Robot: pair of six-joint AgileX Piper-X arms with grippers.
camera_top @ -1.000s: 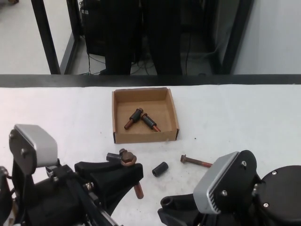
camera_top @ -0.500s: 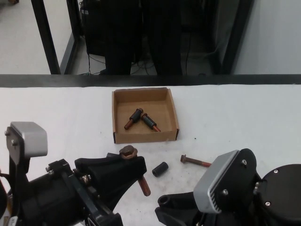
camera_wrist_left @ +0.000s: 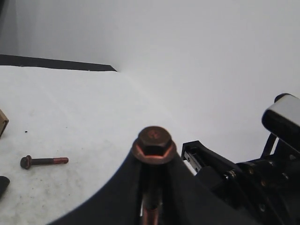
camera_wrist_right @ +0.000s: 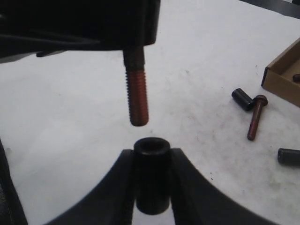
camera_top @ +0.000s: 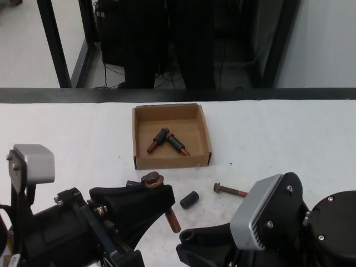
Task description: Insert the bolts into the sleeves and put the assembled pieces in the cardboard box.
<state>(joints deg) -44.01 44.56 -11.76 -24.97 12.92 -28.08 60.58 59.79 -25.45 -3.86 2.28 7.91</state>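
My left gripper [camera_top: 159, 194] is shut on a copper bolt [camera_wrist_left: 153, 143], head up [camera_top: 152, 179], threaded end hanging down [camera_wrist_right: 137, 96]. Just beneath that end, with a small gap, a black sleeve [camera_wrist_right: 152, 176] stands upright with its bore up, and my right gripper [camera_wrist_right: 152, 187] is shut on it near the bench's front [camera_top: 188, 237]. The cardboard box [camera_top: 141, 161] lies farther back with two assembled pieces [camera_top: 168, 139] in it. A loose bolt [camera_top: 231, 191] and a loose sleeve [camera_top: 189, 199] lie on the white bench between the box and the arms.
Another black sleeve [camera_top: 132, 183] lies half hidden behind my left gripper. The loose bolt [camera_wrist_left: 42, 161] shows beside the right arm's body [camera_wrist_left: 262, 173]. A box corner [camera_wrist_right: 281, 77], a bolt [camera_wrist_right: 255, 117] and two sleeves [camera_wrist_right: 243, 99] [camera_wrist_right: 288, 156] lie on the bench.
My left gripper has carried the bolt up and to the right, swinging its lower end to the right. The right gripper with its sleeve has slid a little left beneath it.
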